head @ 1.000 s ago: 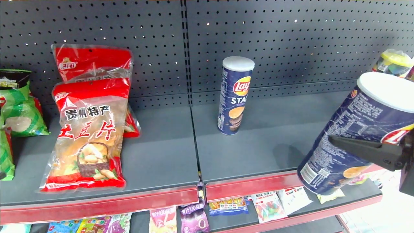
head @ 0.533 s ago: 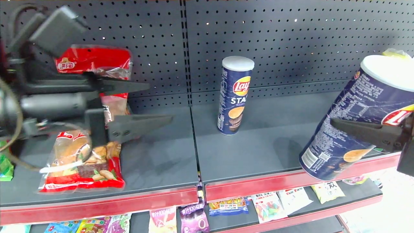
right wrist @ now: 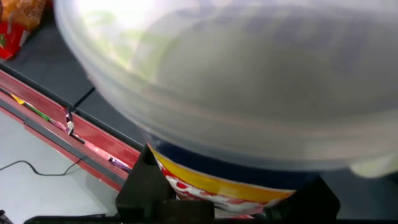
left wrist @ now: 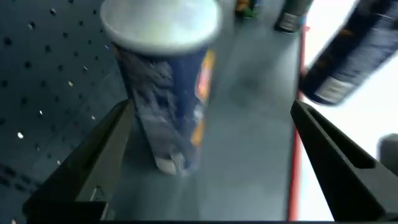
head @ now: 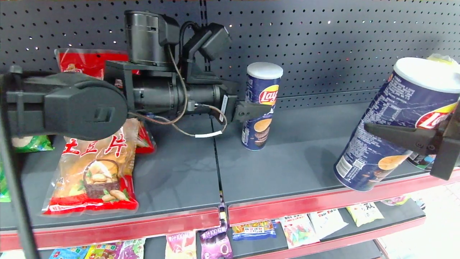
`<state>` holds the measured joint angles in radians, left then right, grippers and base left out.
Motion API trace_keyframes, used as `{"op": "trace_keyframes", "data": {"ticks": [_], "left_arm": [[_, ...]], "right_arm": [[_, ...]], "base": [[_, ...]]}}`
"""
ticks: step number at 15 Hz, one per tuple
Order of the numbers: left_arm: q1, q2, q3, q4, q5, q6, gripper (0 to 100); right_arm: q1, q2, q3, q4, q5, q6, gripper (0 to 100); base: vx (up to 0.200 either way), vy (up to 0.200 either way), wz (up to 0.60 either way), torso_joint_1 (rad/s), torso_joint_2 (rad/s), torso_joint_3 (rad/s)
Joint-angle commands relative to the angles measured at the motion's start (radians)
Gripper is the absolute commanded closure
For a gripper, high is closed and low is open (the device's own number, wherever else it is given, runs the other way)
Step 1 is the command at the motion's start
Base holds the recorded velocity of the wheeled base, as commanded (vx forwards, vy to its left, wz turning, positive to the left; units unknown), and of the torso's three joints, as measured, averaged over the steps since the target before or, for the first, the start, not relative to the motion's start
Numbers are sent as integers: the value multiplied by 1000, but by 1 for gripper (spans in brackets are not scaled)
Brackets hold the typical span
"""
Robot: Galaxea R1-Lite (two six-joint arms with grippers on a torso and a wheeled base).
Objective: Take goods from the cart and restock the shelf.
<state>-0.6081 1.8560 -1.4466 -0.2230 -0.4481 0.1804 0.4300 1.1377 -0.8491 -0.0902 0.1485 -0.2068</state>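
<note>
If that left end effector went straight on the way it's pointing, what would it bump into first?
Most likely the upright blue chip can on the shelf. It stands just ahead of the left end effector, inside its open fingers and nearer one of them. Depth is hard to judge.

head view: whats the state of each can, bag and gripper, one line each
standing can, upright on the shelf, lid on
held can, tilted at the shelf's front edge, lid on
left gripper, open, fingers either side of the standing can
right gripper, shut on the held can
front potato bag, sealed, resting on the shelf
</note>
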Motion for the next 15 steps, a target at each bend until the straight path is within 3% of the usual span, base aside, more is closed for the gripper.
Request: {"op": "trace_keyframes", "data": {"ticks": [1, 6, 10, 14, 15], "left_arm": [[-1, 88, -60, -29, 32, 1, 0], [-15, 123, -97, -35, 86, -1, 0], [-50, 227, -161, -167, 195, -13, 0], [-71, 258, -189, -167, 215, -19, 0], [-70, 267, -198, -168, 227, -19, 100]], "right_arm": [[0, 10, -1, 0, 0, 0, 100], [-2, 10, -1, 0, 0, 0, 100], [-2, 10, -1, 0, 0, 0, 100], [-16, 7, 1, 0, 0, 0, 100], [-16, 7, 1, 0, 0, 0, 100]], "base": [[0, 0, 0, 0, 0, 0], [0, 0, 0, 0, 0, 0], [0, 0, 0, 0, 0, 0], [0, 0, 0, 0, 0, 0], [0, 0, 0, 0, 0, 0]]}}
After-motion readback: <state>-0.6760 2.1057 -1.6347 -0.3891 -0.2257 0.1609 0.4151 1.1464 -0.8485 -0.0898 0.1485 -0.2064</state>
